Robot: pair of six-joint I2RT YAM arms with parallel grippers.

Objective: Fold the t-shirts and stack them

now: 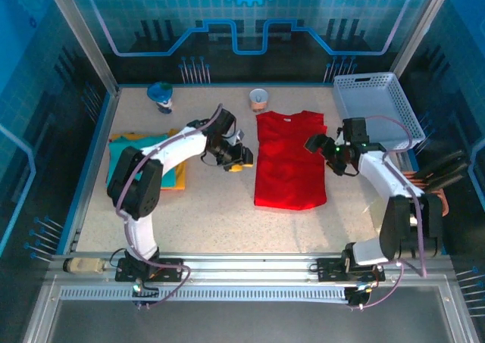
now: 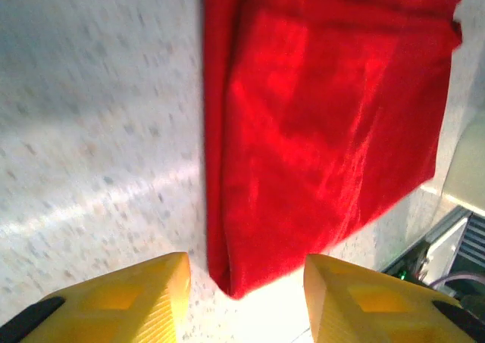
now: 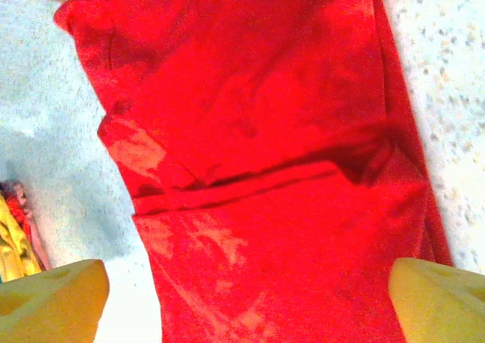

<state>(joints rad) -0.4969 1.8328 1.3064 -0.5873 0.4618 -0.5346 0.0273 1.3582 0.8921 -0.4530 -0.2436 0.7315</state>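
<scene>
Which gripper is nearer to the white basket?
Right. The right gripper is beside the white basket, at the red t-shirt's right edge; the left gripper is at the shirt's left edge.

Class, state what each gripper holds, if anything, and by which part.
Nothing is held: the left gripper and right gripper stand open at the bright red cloth t-shirt's sides.

The pincer (image 3: 250, 309) hangs with its yellow fingertips (image 3: 53, 301) spread wide above the red t-shirt (image 3: 258, 154), which lies creased beneath them. Speckled table (image 3: 447, 70) shows past both cloth edges.
</scene>
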